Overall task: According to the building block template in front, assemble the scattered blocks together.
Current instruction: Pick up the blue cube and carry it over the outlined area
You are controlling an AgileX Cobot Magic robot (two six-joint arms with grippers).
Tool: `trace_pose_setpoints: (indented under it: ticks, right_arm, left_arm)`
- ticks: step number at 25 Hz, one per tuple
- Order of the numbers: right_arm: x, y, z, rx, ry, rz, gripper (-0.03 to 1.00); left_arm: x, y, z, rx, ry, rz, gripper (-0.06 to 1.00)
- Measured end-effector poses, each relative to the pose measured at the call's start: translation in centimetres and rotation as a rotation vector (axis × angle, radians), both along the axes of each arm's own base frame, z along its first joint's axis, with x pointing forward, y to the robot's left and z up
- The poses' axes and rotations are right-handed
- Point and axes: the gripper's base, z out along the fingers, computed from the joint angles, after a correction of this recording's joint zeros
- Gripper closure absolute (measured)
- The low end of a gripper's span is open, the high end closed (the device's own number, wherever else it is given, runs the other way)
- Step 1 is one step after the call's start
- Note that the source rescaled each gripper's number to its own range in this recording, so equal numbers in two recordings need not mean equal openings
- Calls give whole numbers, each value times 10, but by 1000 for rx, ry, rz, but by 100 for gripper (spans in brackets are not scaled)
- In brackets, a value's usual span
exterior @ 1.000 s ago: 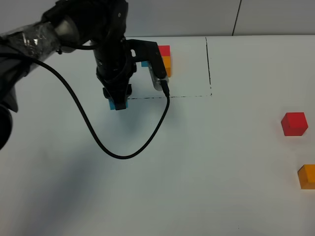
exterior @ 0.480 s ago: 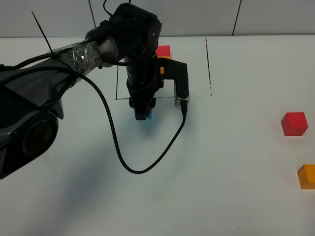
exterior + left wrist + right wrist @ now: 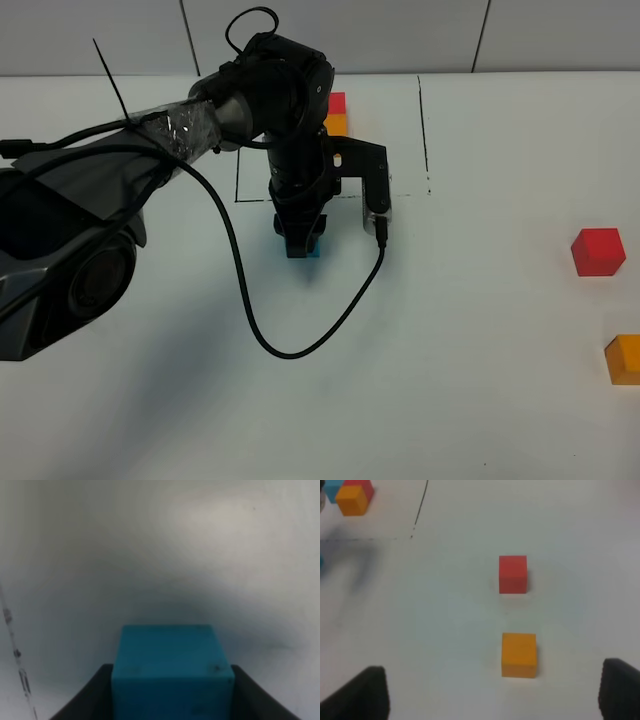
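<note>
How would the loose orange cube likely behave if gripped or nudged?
The orange cube looks rigid and flat-faced, so a nudge would probably slide it, not roll it. Its parallel sides should allow a steady pinch.

The table [image 3: 480, 330] is white, smooth and matt. The teal-blue cube [image 3: 172, 670] has a dull, smooth face with faint dark specks; the red cube [image 3: 513, 573] and orange cube [image 3: 519, 654] look equally matt. Crinkled glossy wrap [image 3: 175, 125] covers part of the left arm [image 3: 285, 90]; its cable [image 3: 300, 350] is smooth black, the left gripper [image 3: 300, 243] matt black.
</note>
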Motion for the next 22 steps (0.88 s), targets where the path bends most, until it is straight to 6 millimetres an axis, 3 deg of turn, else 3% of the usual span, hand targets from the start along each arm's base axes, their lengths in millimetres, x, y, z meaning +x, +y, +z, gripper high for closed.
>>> trace_pose_setpoints:
  ticks: [20,22]
  right_arm:
    - [0,0,0,0,0,0,26]
    - [0,0,0,0,0,0,26]
  left_arm:
    - [1,0,0,-4,-6,0,93]
    - [1,0,0,-4,-6,0,90]
